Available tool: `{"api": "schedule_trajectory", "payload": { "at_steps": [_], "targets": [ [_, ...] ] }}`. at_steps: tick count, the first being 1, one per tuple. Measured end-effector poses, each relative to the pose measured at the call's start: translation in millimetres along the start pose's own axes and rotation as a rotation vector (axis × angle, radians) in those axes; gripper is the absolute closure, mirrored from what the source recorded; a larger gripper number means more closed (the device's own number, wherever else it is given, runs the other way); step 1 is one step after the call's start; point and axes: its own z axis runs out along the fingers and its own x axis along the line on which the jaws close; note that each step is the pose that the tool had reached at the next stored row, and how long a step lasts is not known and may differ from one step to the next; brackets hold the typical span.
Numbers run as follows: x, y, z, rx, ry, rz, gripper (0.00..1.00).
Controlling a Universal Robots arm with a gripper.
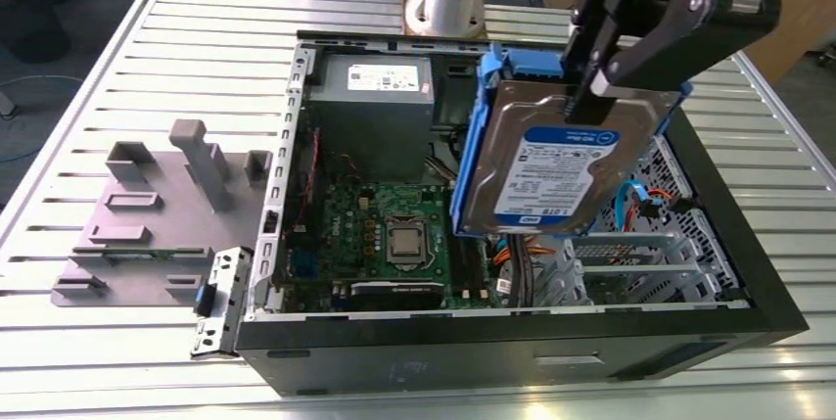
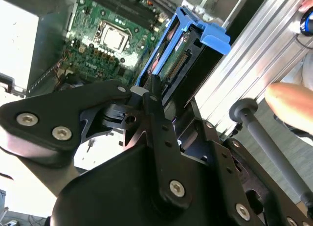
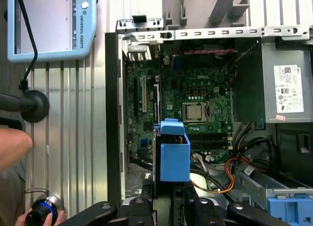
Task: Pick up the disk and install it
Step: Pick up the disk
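grey plastic stand with posts [image 1: 157,210] sits on the slatted metal surface [image 1: 78,87] | big black open computer box [image 1: 523,351] with a green board [image 1: 386,239] inside stands beside it | black gripper [image 1: 588,97] squeezes the flat silver disk with blue rails [image 1: 562,170], held up in the air over the box, toward the exterior view's right
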Motion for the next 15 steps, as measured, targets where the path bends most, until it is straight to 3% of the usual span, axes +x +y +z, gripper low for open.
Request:
{"api": "schedule_trajectory", "payload": {
  "at_steps": [15],
  "targets": [
    [-2.4,-54.8,1.1,0.0,0.0001,0.0,0.65]
  ]
}}
